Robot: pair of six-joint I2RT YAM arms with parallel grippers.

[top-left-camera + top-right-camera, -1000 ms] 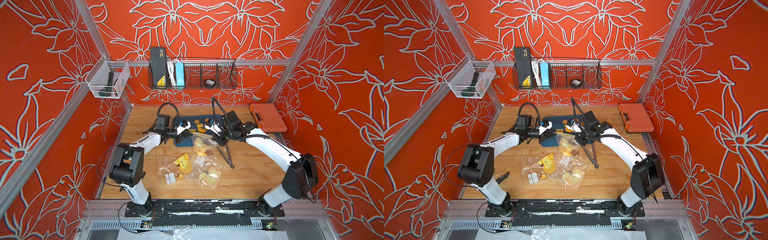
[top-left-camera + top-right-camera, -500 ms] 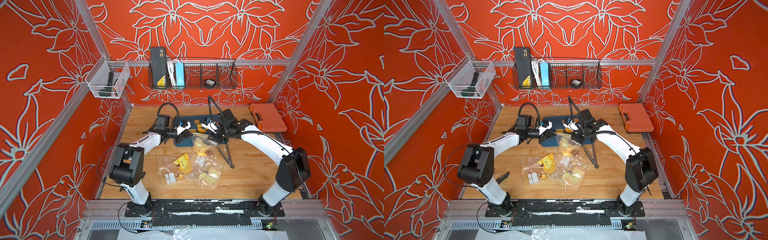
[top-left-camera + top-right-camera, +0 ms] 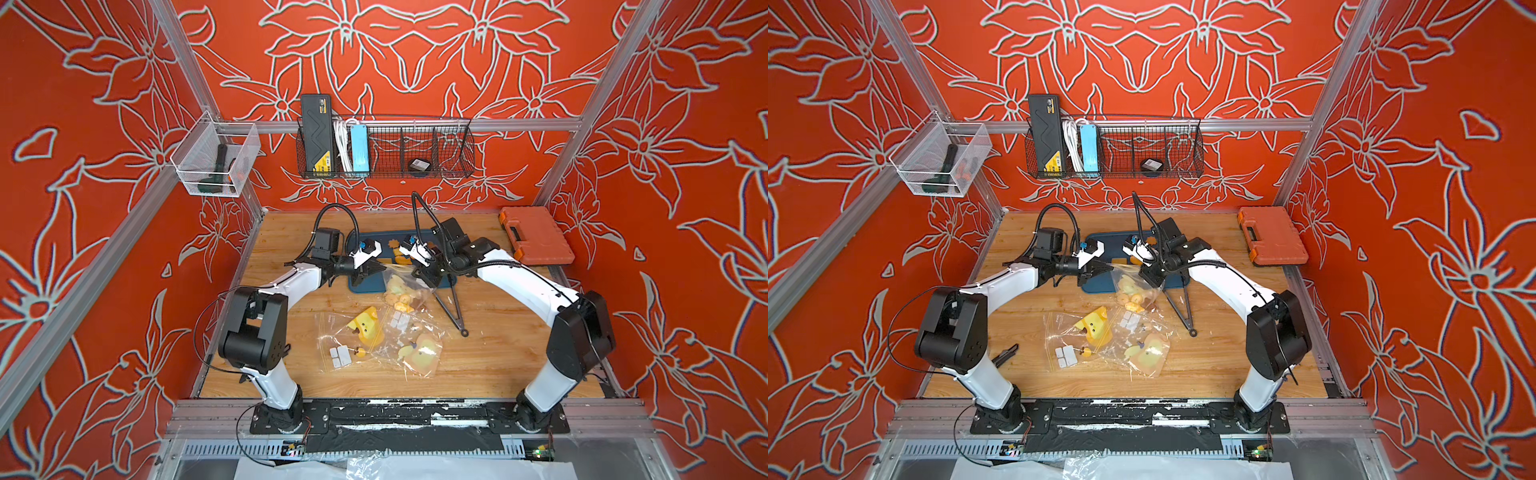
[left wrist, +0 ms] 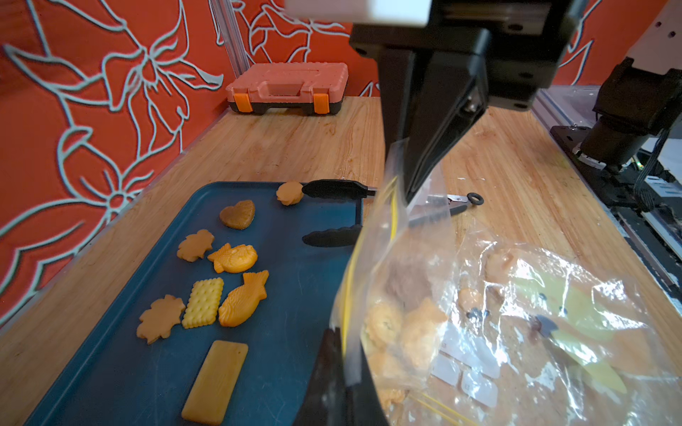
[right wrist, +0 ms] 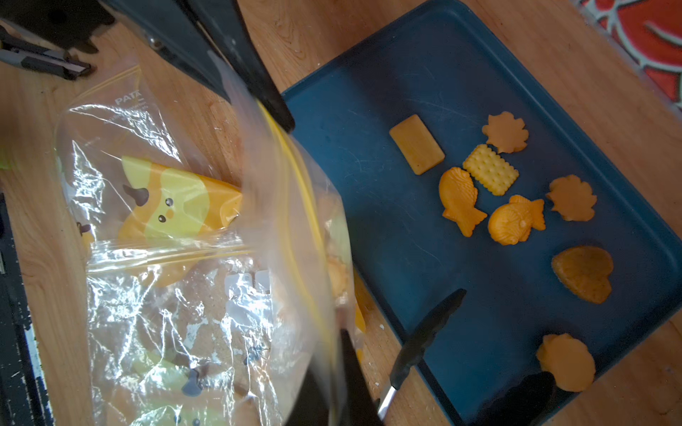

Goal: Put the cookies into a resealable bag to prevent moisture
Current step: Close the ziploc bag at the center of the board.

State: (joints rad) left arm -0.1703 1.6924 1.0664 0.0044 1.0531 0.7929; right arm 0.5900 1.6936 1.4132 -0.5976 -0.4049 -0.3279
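Swinging my right claw (image 4: 409, 193) left toward my left one, I now pinch the resealable bag (image 4: 461, 295) opposite my left claw (image 5: 280, 118), clamped on the same rim, yet cookies (image 4: 233, 258) remain unbagged.

My light wooden worktop (image 3: 498, 357) carries a dark blue rectangular tray (image 3: 365, 286) at the frame's centre and an orange plastic tool case (image 3: 536, 241) to its right. Black hinged tongs (image 3: 460, 326) slant down from the tray's right end, and flat clear cartoon-printed plastic bags (image 3: 353, 345) lie lower centre. A biscuit-filled clear plastic zip bag (image 3: 399, 286) sags onto it below the tray.
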